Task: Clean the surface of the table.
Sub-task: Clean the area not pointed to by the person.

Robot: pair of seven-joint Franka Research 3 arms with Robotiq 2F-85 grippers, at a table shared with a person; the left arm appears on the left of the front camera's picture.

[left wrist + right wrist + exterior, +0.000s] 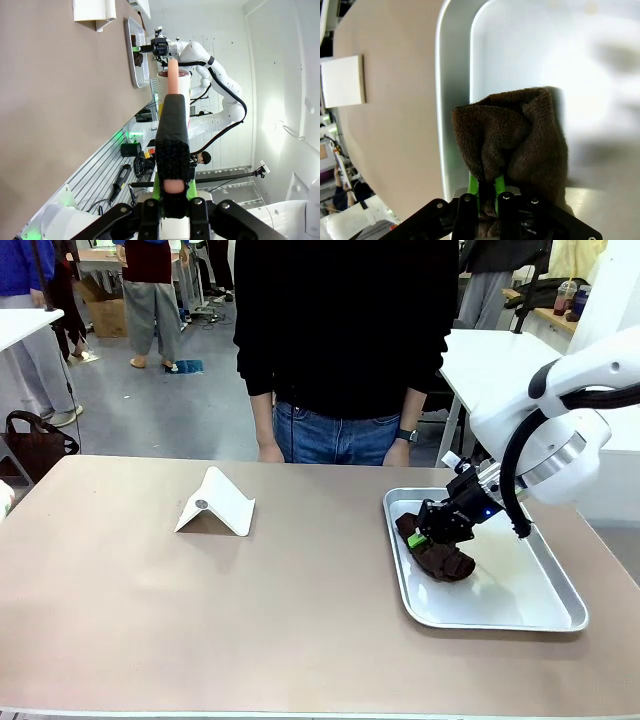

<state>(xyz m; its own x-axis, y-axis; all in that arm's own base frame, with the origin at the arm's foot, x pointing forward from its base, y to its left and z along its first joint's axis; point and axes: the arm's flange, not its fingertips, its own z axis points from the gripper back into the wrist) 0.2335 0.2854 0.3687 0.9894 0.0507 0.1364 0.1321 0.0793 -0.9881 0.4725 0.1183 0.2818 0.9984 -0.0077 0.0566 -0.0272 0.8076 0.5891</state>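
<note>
We see the table (200,620) across the whole front view, with a silver tray (520,618) on its right part. The right gripper (428,536) is closed on a brown cloth (448,562) lying in the tray. The left gripper (172,195) clamps a black-sleeved pink rod (172,130). A white folded stand (215,502) sits well apart from the tray.

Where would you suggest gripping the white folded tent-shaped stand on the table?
Probably pinch the white folded stand at its top ridge, from above: its sloping panels meet there, while the lower edges lie flat on the beige table.
</note>
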